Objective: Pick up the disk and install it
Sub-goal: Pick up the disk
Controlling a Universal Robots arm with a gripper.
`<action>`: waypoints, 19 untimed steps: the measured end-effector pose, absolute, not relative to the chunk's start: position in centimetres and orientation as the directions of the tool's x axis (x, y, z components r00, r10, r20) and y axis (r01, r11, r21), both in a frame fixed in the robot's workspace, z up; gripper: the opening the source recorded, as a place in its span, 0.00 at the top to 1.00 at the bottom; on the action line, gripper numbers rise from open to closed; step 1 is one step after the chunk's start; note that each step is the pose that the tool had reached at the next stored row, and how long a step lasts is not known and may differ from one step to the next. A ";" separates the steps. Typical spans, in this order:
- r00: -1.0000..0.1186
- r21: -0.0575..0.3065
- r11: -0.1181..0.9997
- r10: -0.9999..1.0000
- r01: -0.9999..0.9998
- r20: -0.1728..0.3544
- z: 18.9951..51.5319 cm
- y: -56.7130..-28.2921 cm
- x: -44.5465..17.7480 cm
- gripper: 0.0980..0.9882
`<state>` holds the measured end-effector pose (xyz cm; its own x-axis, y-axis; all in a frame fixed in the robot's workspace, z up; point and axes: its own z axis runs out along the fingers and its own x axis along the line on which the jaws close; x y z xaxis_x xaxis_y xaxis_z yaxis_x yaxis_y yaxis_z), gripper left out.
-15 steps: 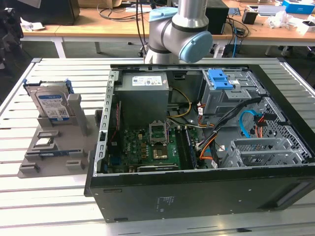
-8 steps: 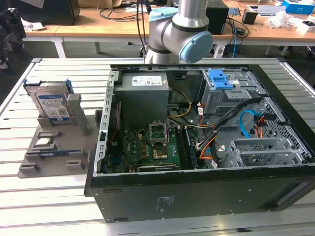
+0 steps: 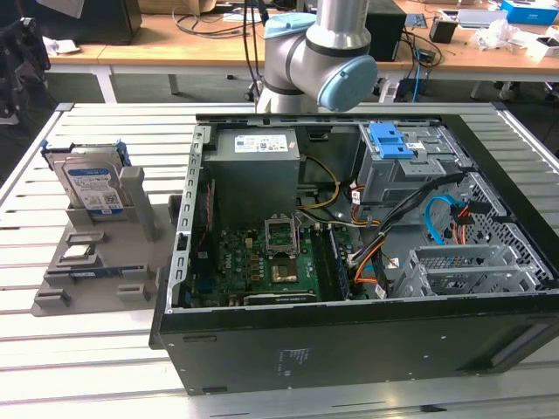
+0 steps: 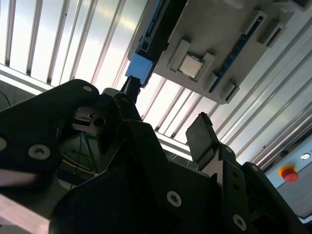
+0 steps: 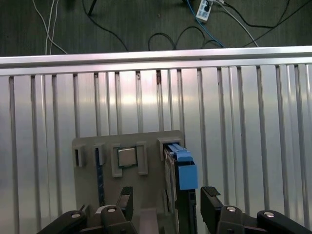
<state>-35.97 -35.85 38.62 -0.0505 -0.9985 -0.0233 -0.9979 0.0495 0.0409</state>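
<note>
The disk [image 3: 92,185] stands on edge in a grey holder [image 3: 96,262] on the slatted table, at the exterior view's left. It is silver with a white-and-blue label and a blue bracket. In the first wrist view the disk [image 5: 181,171] shows edge-on in the holder [image 5: 151,146], and my gripper [image 5: 168,199] hangs above it, open, its fingertips [image 5: 210,194] standing to either side of the disk's line with nothing between them. In the second wrist view the blue bracket end [image 4: 141,66] lies just past the gripper [image 4: 165,105].
An open computer case [image 3: 349,349] fills the middle and right, with a grey power supply box [image 3: 258,144] and a drive bay with a blue latch [image 3: 390,140]. A processor chip [image 5: 127,157] sits in the holder. The arm [image 3: 319,52] rises behind the case. A red stop button [image 4: 287,173] is nearby.
</note>
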 end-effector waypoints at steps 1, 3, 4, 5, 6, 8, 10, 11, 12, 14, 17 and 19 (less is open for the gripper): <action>-0.051 0.041 0.050 -0.998 -0.998 -0.023 38.6 -35.9 -35.9 0.37; -0.051 0.041 0.050 -0.998 -0.998 -0.023 38.4 -35.9 -35.8 0.37; -0.050 0.041 0.050 -0.998 -0.998 -0.023 38.4 -35.9 -35.7 0.37; -0.051 0.041 0.050 -0.998 -0.998 -0.023 38.4 -35.8 -35.7 0.37; -0.050 0.041 0.049 -0.998 -0.998 -0.023 38.3 -35.9 -35.6 0.37; -0.050 0.041 0.050 -0.998 -0.998 -0.023 38.2 -35.9 -35.5 0.37; -0.051 0.041 0.050 -0.998 -0.998 -0.023 38.1 -35.8 -35.4 0.37; -0.050 0.041 0.049 -0.998 -0.998 -0.023 38.1 -35.9 -35.4 0.37; -0.051 0.041 0.050 -0.998 -0.998 -0.023 38.1 -35.8 -35.3 0.37; -0.051 0.041 0.050 -0.998 -0.998 -0.023 38.0 -35.8 -35.2 0.37; -0.051 0.041 0.050 -0.998 -0.998 -0.023 37.8 -35.8 -35.1 0.37; -0.050 0.041 0.049 -0.998 -0.998 -0.023 37.8 -35.8 -35.0 0.37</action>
